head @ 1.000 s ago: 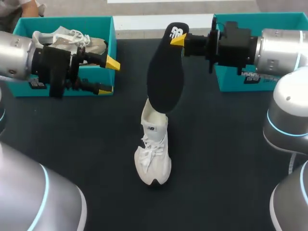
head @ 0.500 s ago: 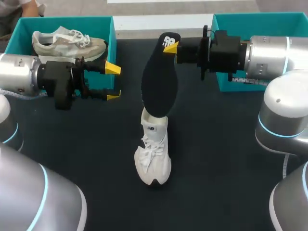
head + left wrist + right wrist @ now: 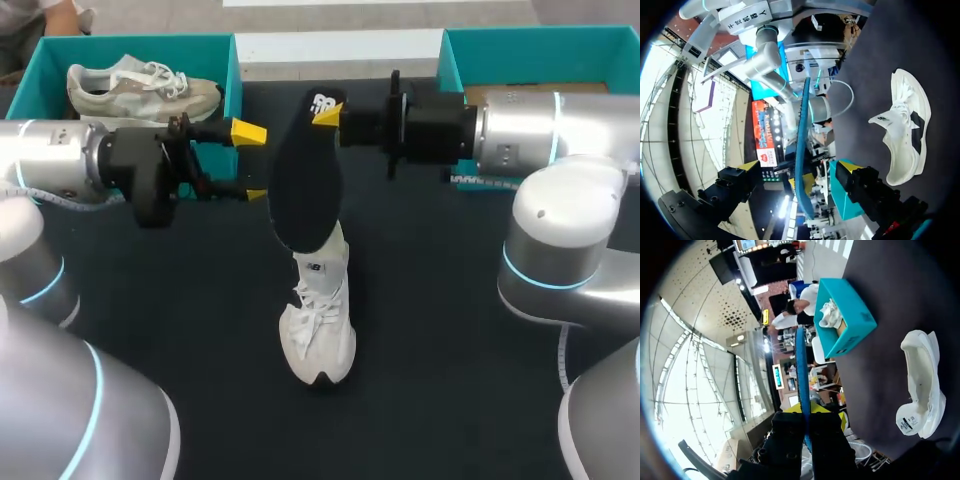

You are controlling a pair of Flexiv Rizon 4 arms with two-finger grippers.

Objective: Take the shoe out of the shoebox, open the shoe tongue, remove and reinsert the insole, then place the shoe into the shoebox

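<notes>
Pinching the heel end of the black insole (image 3: 305, 170) in the right gripper (image 3: 327, 113), both fingers clenched flat on its two faces. From the right wrist, only the insole's thin edge (image 3: 800, 360) on show, rising straight out of the closed fingers. Holding it in the air above the table (image 3: 150, 330), long axis running from the pinched heel down and toward the robot, toe end hanging just over the collar of the white shoe (image 3: 318, 325).

Left gripper (image 3: 252, 162) just beside the insole's middle, spread wide and grasping nothing. From the left wrist, insole edge-on in the gap between the two fingers and apparently touching neither.

White shoe upright on its sole, well apart from both boxes, toe toward the robot, opening facing up under the insole's toe. Shoe and insole roughly in line, so likely the reinsertion step: toe end down into the opening, then sliding forward along the shoe. Right arm doing the carrying, left placed to steady the insole or the shoe. Risk of the soft toe end folding on the collar.

In the left shoebox (image 3: 236, 70), a beige shoe (image 3: 140, 85) lying lengthwise. Right shoebox (image 3: 520, 45) largely behind the right arm; only a brown strip of its inside visible, contents not to be told
</notes>
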